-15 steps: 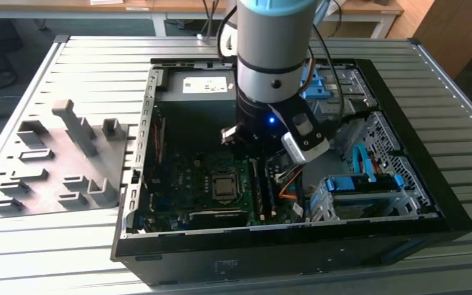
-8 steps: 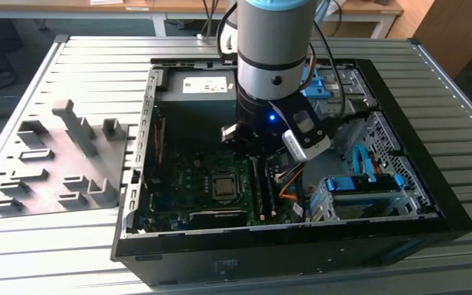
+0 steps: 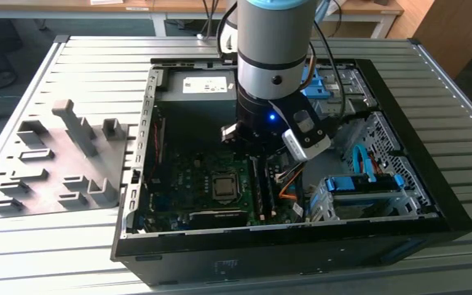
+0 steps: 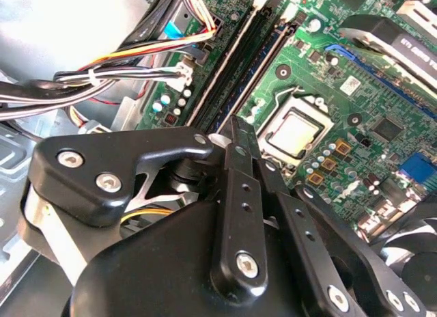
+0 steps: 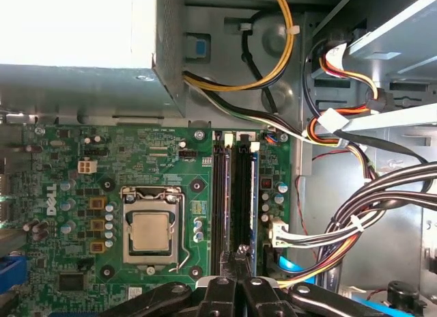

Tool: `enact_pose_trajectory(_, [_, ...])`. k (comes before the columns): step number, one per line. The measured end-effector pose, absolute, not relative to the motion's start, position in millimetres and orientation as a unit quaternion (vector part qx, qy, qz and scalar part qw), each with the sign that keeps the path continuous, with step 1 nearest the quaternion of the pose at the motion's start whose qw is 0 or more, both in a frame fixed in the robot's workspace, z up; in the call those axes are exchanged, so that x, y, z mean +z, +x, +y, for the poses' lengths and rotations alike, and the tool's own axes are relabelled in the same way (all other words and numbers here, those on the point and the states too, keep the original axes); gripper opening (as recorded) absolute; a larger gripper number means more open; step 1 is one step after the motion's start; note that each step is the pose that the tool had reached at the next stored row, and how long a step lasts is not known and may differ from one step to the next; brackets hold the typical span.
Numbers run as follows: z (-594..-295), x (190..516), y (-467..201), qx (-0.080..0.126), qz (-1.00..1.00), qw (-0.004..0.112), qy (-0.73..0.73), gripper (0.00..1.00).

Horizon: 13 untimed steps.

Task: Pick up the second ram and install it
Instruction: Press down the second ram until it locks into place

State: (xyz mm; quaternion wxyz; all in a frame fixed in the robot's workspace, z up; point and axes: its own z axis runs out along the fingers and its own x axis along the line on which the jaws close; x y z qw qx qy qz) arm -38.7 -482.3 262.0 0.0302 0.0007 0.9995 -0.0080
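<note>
The black two-finger gripper (image 5: 240, 262) hangs low inside the open black computer case (image 3: 432, 209), over the green motherboard (image 5: 102, 194), its jaws drawn together. The second ram, a thin dark memory stick (image 5: 241, 194), stands seated in its slot beside the silver processor socket (image 5: 150, 231), directly below the fingertips.
</note>
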Motion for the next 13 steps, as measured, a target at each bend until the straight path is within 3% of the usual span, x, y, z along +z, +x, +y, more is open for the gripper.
enact_pose_trajectory(13, [-463, 253, -39, -0.008, 1.0, 0.03, 0.001, 0.1])
